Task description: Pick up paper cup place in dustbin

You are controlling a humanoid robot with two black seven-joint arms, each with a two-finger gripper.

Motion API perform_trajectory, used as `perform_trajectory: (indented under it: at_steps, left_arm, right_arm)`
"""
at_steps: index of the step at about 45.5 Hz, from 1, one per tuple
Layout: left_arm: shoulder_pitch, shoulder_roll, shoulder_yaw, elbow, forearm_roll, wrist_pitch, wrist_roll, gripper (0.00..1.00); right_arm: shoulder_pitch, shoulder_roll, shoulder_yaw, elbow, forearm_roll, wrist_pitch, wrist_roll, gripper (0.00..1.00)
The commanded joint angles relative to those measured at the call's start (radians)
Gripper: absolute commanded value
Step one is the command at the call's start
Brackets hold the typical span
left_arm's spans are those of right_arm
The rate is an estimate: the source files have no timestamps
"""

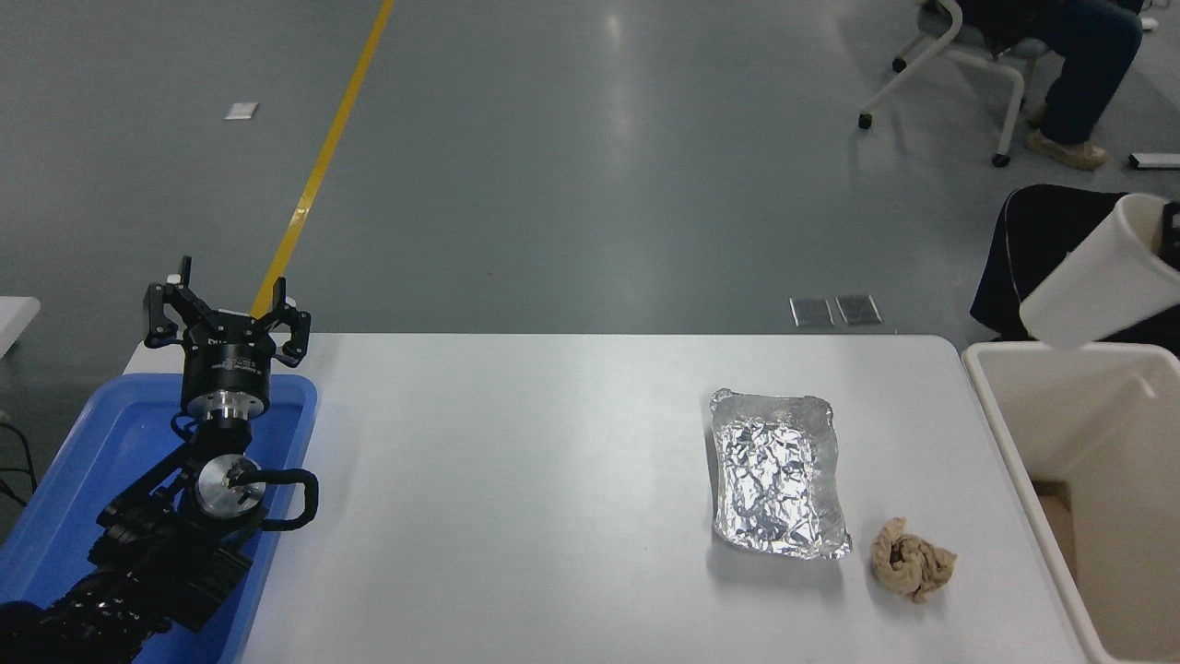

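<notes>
Paper cup (1102, 281) up in the air at the far right, tipped over on its side with the rim toward the frame edge, hanging above the far end of the dustbin (991, 406) and not in it yet. Held by the right end effector (1171, 224), only a black sliver poking in at the rim, so can't tell how wide it's spread; probably lifted that high just to clear the thick bin rim before letting go. Left end effector (226, 323) parked over the blue tray (295, 406), fingers splayed wide and empty, with foil tray (777, 472) and brown paper wad (911, 570) untouched on the counter (516, 480).
</notes>
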Motion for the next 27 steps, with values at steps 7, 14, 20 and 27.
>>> perform_trajectory:
  at_steps: [7,14,20,27]
  left_arm:
    - [0.000,0.000,-0.001,-0.001,0.000,-0.001,0.000,0.99]
    - [0.000,0.000,0.001,0.000,0.000,0.000,0.000,0.99]
    - [0.000,0.000,-0.001,0.000,-0.001,0.000,0.000,0.99]
    - [0.000,0.000,-0.001,0.000,-0.001,0.000,0.000,0.99]
  right_arm:
    - [-0.199,-0.047,0.023,-0.122,-0.045,-0.033,-0.004,0.00]
    - [-0.463,-0.072,0.159,-0.312,-0.045,-0.071,-0.004,0.00]
    - [-0.742,-0.076,0.359,-0.506,-0.045,-0.076,-0.004,0.00]
    - [-1.065,-0.056,0.589,-0.753,-0.043,-0.093,-0.002,0.00]
